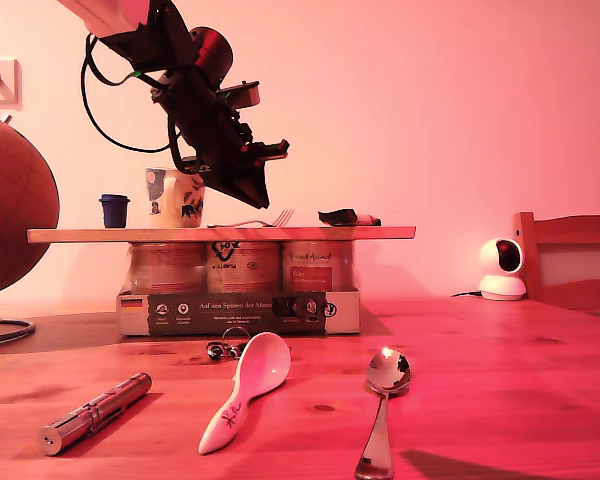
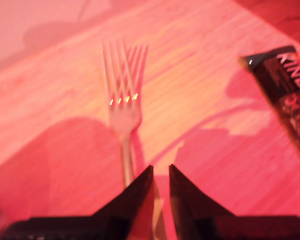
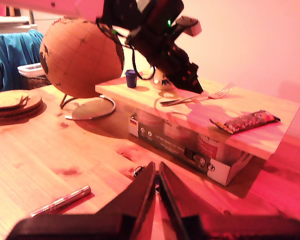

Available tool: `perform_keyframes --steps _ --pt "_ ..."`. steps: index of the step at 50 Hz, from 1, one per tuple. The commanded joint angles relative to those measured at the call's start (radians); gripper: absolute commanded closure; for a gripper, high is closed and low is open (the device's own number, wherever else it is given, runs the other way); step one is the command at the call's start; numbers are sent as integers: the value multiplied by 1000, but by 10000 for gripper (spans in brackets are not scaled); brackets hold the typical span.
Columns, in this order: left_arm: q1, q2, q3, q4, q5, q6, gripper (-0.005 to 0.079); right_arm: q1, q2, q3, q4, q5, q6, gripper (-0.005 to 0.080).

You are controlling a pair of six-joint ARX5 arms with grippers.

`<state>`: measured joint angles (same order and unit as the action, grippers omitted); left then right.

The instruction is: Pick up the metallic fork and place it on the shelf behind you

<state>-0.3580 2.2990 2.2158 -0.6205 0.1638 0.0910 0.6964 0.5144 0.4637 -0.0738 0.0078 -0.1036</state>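
Observation:
The metallic fork [image 1: 265, 221] [image 2: 122, 107] [image 3: 200, 97] lies flat on the shelf [image 1: 80, 235] [image 2: 200, 90] [image 3: 270, 130], tines toward the exterior view's right. My first gripper [image 1: 262, 197] [image 2: 161, 170] [image 3: 194, 87] hangs just above the fork's handle, jaws a narrow gap apart with nothing between them. My second gripper [image 3: 157, 167] is shut and empty, low over the tabletop in front of the carton; the exterior view does not show it.
On the shelf stand a mug [image 1: 175, 197], a blue cup [image 1: 114, 210] and a snack bar [image 1: 345, 216] [image 2: 285, 95]. Jars in a carton [image 1: 240, 312] carry the shelf. A torch [image 1: 95, 410], white spoon [image 1: 245, 385], metal spoon [image 1: 385, 400] and globe [image 1: 10, 200] share the table.

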Motion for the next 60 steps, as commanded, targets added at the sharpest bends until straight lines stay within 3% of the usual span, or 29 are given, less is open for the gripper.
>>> perform_keyframes --steps 1,12,33,40,46,60 --pt "10 37 34 -28 4 -12 663 6 2 10 6 -1 -2 764" --pt "9 37 122 -57 4 -12 663 6 2 10 8 -1 -2 764" --pt "10 34 129 -95 4 -11 664 6 2 10 10 -1 -2 764" --pt "11 5 130 -167 3 -11 677 6 2 10 9 -1 -2 764" --pt "11 -29 130 -243 4 -11 768 6 2 10 10 -1 -2 764" --pt "16 -143 130 -381 3 -12 766 6 2 10 10 0 -2 764"
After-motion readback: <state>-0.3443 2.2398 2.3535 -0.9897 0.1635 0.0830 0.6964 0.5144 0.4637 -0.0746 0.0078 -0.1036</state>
